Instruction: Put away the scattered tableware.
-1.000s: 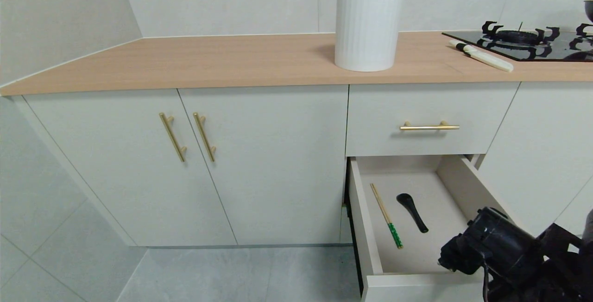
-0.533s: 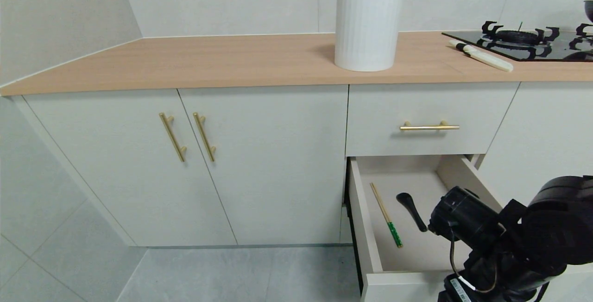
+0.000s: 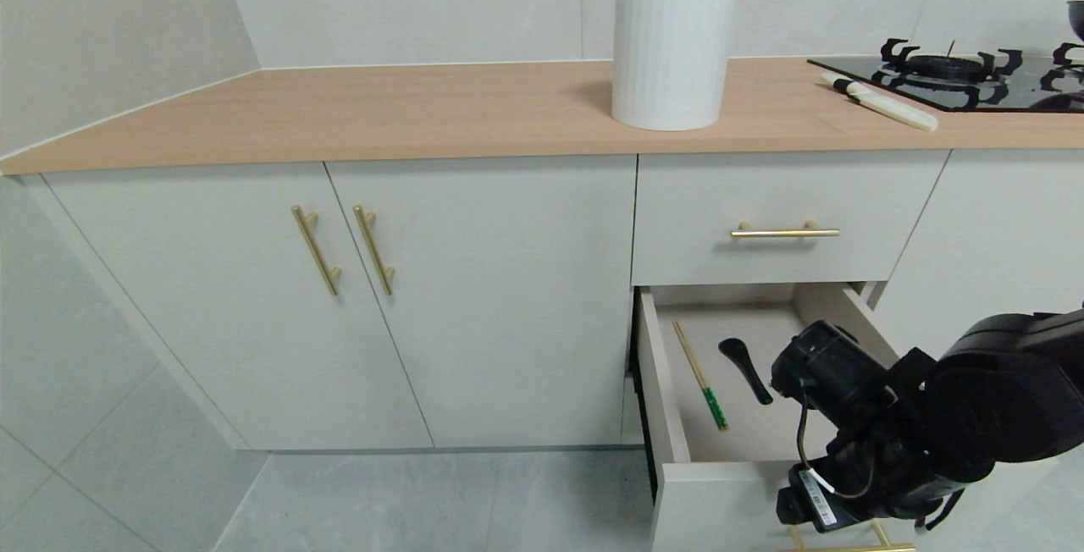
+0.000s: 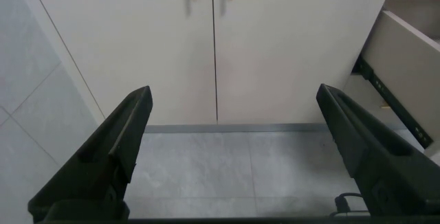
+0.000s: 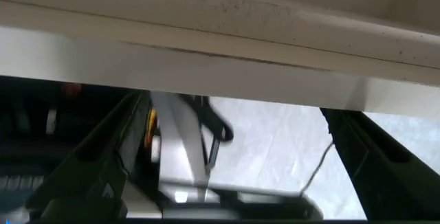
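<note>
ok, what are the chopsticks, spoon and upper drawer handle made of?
Chopsticks: likely wood or bamboo, matte tan shafts, green patterned ends. Spoon: black and smooth, plastic or glazed ceramic, can't tell which. Upper drawer handle: gold-toned metal by its sheen, brushed-looking.

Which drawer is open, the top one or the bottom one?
The bottom drawer is open: it is pulled out, with chopsticks and a black spoon lying inside. The top drawer right above it is shut flat.
</note>
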